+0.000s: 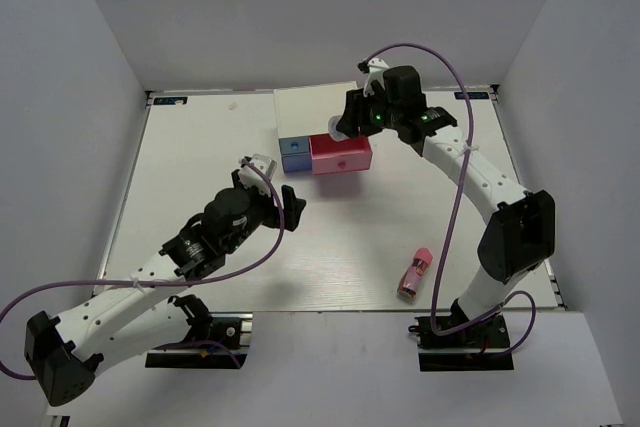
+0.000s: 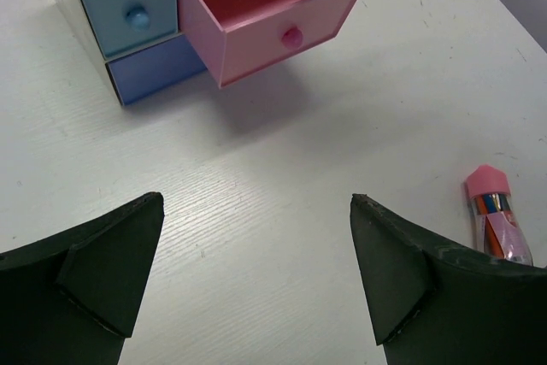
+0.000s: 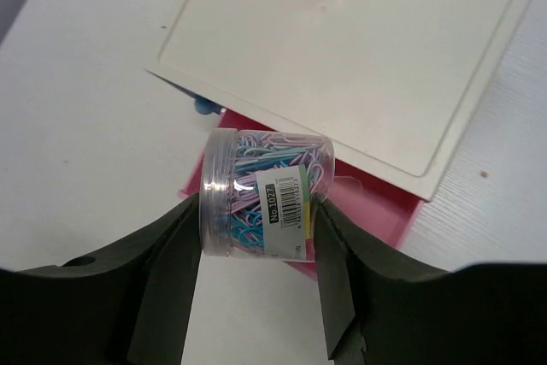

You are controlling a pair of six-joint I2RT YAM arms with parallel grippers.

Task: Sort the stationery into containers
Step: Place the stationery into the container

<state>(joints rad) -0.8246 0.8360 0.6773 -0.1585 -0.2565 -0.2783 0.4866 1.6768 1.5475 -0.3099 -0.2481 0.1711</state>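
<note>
pincer on the right arm [image 3: 261,232] is clamped on the little round pot [image 3: 265,185], one pad on each side of its curved wall, so the pot hangs sideways with what looks like the lid end pointing off to one side. grip looks square and snug, which i'd guess is why it isn't rolling out. the pot is clear plastic, stuffed with blue, pink and white paper clips, with a green and yellow barcode label facing the wrist camera. it's up in the air over the pink drawer [image 2: 273,27], which is pulled out of the white drawer chest [image 3: 359,49] sitting by the middle of the table's [image 1: 200,167] far edge. light blue drawer [image 2: 132,19] and the wide periwinkle drawer [image 2: 154,74] are both shut. so to me this is the drop step: the drawer's open underneath and the pot just needs letting go. left pincer [image 2: 256,241] is spread wide, holding nothing, hovering high over the table, just left of middle. pink tube [image 2: 496,215] lies on its side near the near right corner, not sorted yet.
</note>
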